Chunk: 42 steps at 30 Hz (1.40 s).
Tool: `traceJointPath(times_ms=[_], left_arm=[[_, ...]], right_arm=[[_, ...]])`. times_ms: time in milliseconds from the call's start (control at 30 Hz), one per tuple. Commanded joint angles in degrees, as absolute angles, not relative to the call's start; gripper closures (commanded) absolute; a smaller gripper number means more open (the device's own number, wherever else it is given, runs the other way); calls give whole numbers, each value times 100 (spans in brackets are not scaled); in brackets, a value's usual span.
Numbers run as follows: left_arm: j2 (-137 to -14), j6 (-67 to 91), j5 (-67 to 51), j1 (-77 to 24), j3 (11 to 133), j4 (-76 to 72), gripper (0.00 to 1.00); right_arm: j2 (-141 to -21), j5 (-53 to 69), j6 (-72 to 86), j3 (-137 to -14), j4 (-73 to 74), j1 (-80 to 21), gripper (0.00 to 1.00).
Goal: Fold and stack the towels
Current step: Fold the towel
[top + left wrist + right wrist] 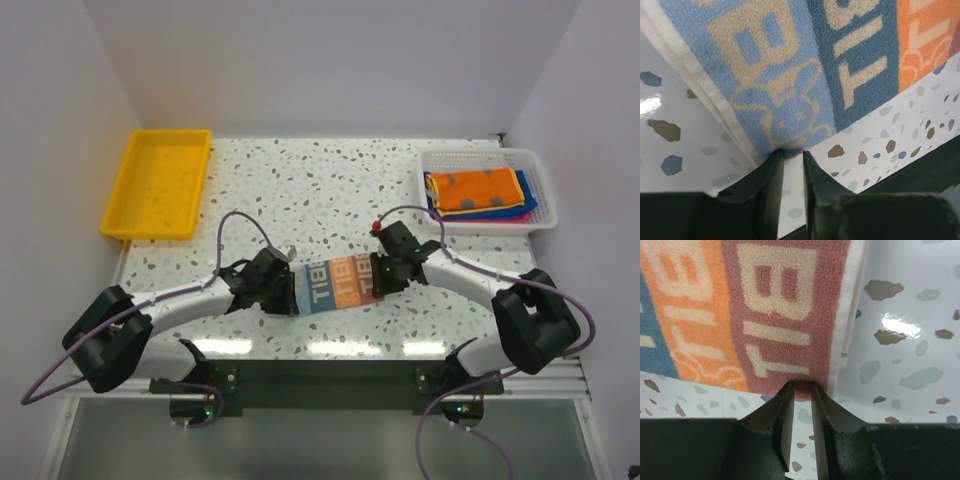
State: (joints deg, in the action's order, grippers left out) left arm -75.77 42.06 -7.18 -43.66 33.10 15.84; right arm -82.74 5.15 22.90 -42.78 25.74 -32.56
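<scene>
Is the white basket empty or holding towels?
Not empty: the top view shows folded towels piled in the white basket, an orange one on top.

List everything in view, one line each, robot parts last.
printed towel: one, blue, orange and brownish-red with pale lettering, flat at table centre
stacked towels: three showing, orange on top, blue and pink beneath, in the basket
basket: one, white mesh, far right
tray: one, yellow, far left
table: one, white speckled
left gripper: black, fingers parted at the printed towel's light-blue end
right gripper: black, fingers parted at its brownish-red end
</scene>
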Motion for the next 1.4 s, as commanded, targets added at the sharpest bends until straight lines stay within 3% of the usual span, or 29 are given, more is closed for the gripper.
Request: traceJointPath(times_ms=[0,100,200,633,900,1000,1067,1167,1367], left_arm=[[-7076,4298,-177,-4368,3409,2028,68],[-6856,4280,-18,-4368,3770,2319,56],[-6969,4236,165,-4368,4051,2347,53],[-8657,3850,1010,-4210,4307,1898,55],[-8772,3147,1317,-3024,4577,2169,55],[-8693,2866,1468,-3006,4930,2512,42],[-8500,2681,1468,-3041,5211,2688,32],[-8175,2505,1590,-3269,5510,2856,18],[-8138,2794,1925,-4446,6125,3181,12]], right_arm=[[-7736,61,2180,-4754,2803,-3208,74],[-7743,158,2039,-5158,2900,-3208,73],[-7953,158,1951,-5457,2804,-3208,73],[-9738,52,1820,-5677,1802,-3006,73],[-9870,422,2689,-5800,1635,-3339,71],[-9783,264,2821,-6064,1809,-3340,69],[-9572,168,2699,-6370,2003,-3340,63],[-9256,-122,2461,-6767,2547,-3279,43],[-8597,-124,2259,-6461,3199,-2234,18]])
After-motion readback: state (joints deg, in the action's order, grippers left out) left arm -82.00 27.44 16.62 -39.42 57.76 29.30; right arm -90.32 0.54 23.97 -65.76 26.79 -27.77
